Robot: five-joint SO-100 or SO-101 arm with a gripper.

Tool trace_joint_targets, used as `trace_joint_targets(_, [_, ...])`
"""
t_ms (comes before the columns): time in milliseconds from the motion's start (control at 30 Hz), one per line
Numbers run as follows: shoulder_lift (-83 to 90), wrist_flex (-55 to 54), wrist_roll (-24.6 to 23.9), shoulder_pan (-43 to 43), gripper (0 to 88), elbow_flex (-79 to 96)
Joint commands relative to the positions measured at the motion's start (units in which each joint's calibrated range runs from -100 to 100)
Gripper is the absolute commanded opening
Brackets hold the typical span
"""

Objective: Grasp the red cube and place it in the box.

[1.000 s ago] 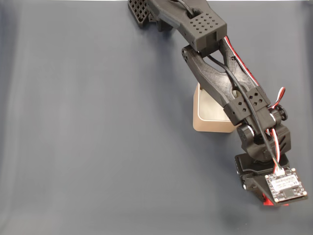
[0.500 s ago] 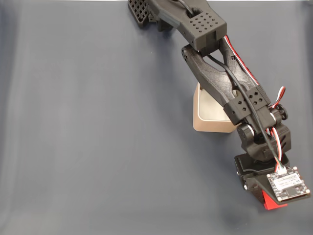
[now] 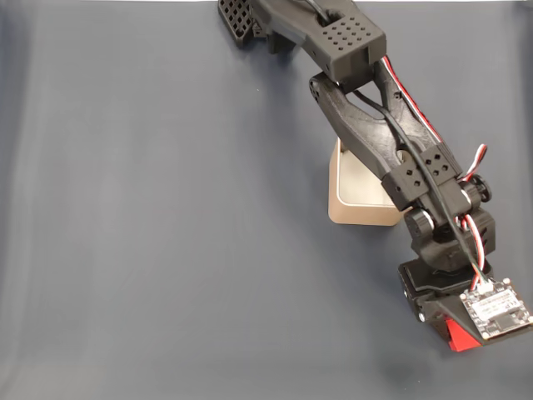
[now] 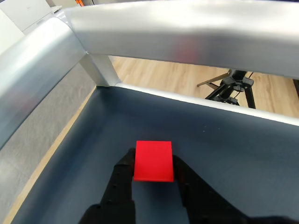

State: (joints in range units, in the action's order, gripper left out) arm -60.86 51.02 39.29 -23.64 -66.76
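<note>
The red cube [image 4: 153, 160] sits pinched between the black fingers [image 4: 122, 179], the gripper [image 4: 153, 173] clamped on it above the dark mat [image 3: 166, 233]. In the fixed view the box [image 3: 360, 193] lies toward eleven o'clock. Grasp looks made; next comes lift and carry over the box.

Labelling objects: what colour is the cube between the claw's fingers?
Bright red cube, plain faces; clearest in the wrist view.

We note dark blue-grey mat [image 3: 150, 217] as work surface, w/ silver metal frame rail [image 4: 187, 32] at its edge, wood floor [image 4: 187, 81] & black tripod [image 4: 236, 86] beyond.
</note>
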Motion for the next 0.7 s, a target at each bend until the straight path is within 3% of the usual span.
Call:
trace_joint_targets(0, [11.5,1.0,2.0,-0.3,7.3,9.5])
trace_joint_targets(667, [37.3,1.1,6.8,-0.5,4.1,32.8])
